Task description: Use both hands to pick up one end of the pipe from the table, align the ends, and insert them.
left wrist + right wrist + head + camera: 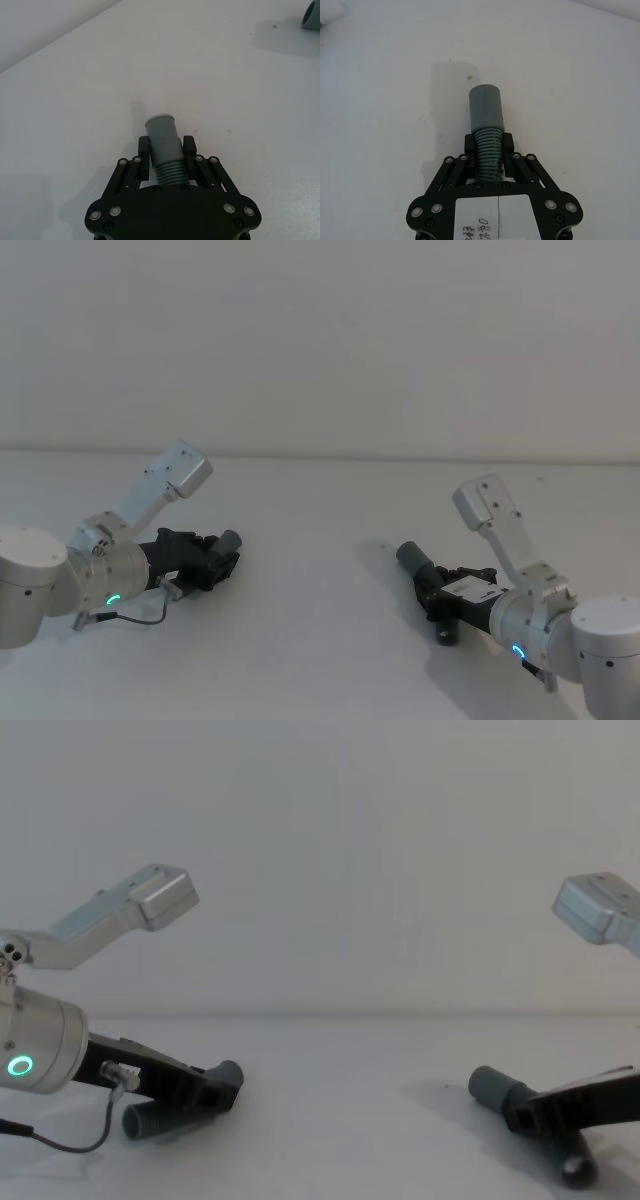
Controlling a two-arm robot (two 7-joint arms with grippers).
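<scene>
**A:** Left gripper [166,145] is clenched on 1 hose piece [169,170] where the smooth cuff meets the ribs, and its pale-rimmed cuff [161,131] sticks out just past the fingertips.

**B:** The right gripper [489,145] is grasping the other hose piece [487,160] by its ribbed part, with its plain grey cuff [486,107] poking out ahead of the fingers.

**A:** The 2 cuffs aim roughly toward each other, well apart, with the white table [320,640] between and beneath them.

**B:** Behind each gripper, the hose's tail droops under the arm.

A bare test-lab setup: plain white table [320,640] before a blank wall [320,340].
</scene>
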